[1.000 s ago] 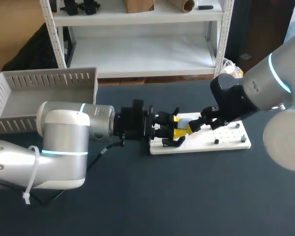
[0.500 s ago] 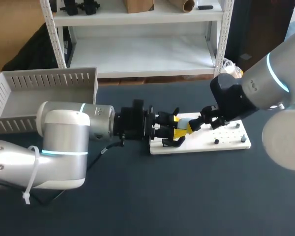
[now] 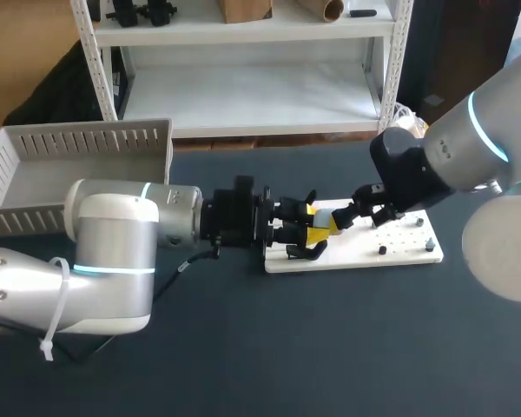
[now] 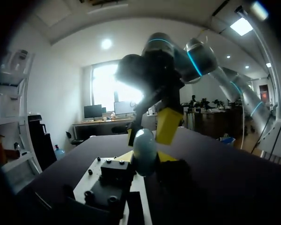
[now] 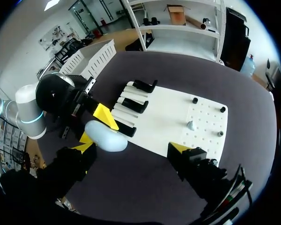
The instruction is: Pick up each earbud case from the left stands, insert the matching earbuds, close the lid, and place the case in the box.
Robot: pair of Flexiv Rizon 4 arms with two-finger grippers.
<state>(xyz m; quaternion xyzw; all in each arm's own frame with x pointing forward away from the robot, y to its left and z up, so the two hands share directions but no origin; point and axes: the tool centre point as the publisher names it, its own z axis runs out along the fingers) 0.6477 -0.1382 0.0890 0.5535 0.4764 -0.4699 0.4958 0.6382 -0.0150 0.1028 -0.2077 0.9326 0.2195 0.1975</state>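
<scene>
left end effector (image 3: pixel 314 222) clamping pale-blue, egg-shaped earbud case (image 3: pixel 326 214) | right end effector (image 5: pixel 131 144) gaping apart, one fingertip sitting just beside case

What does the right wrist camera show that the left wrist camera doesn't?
Only the right wrist view: the box, the left arm coming in, and a small pale piece on the white board. Only the left wrist view: the right arm towering above the table. Both: the pale earbud case held in the left gripper, the black stands, and the right gripper, open, close by the case.
</scene>
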